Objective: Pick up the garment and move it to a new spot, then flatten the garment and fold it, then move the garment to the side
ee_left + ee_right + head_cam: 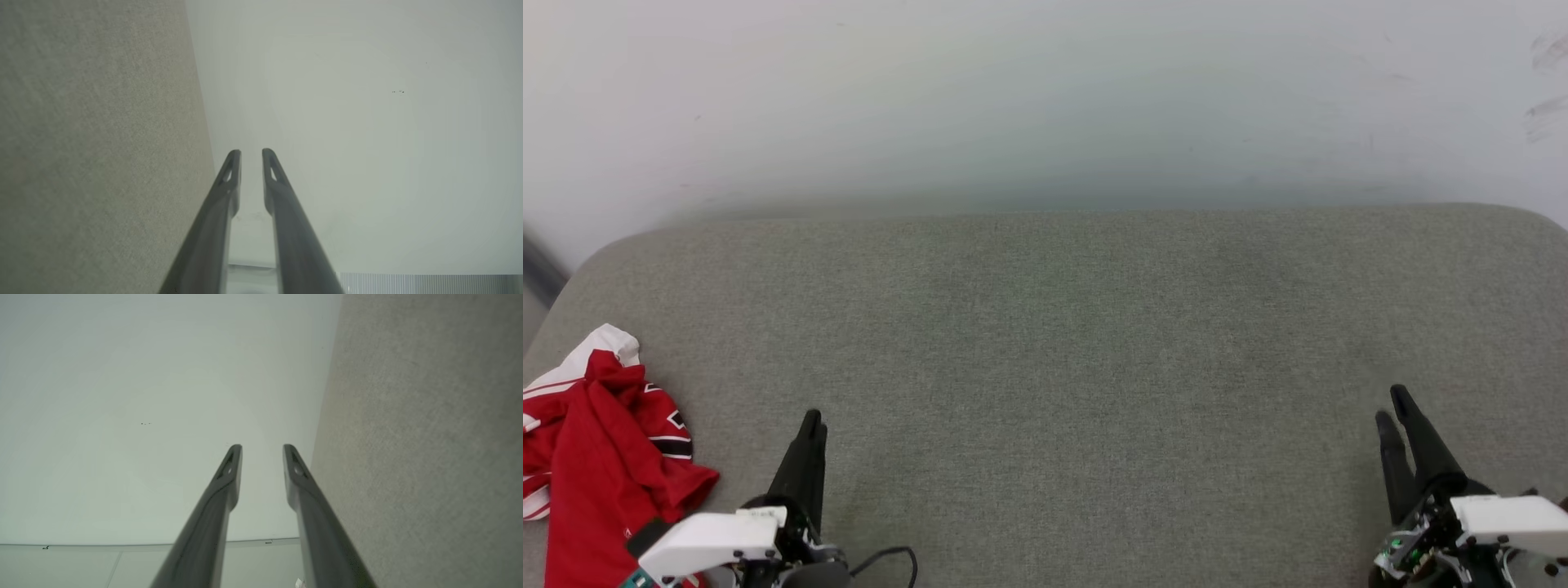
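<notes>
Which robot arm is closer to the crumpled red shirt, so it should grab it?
Probably the left. The garment lies crumpled at the grey cushion's left edge, just beside the left end effector, which is open and empty. The right end effector sits far across on the other side.

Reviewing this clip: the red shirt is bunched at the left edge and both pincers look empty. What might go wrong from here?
1. The crumpled red jersey shirt with white sleeves lies at the left edge of the grey fabric surface, partly outside the head view; a nudge might push it off.
2. It is bunched, so the left pincer may pinch several layers.
3. The right pincer sits far across, a long reach.
</notes>
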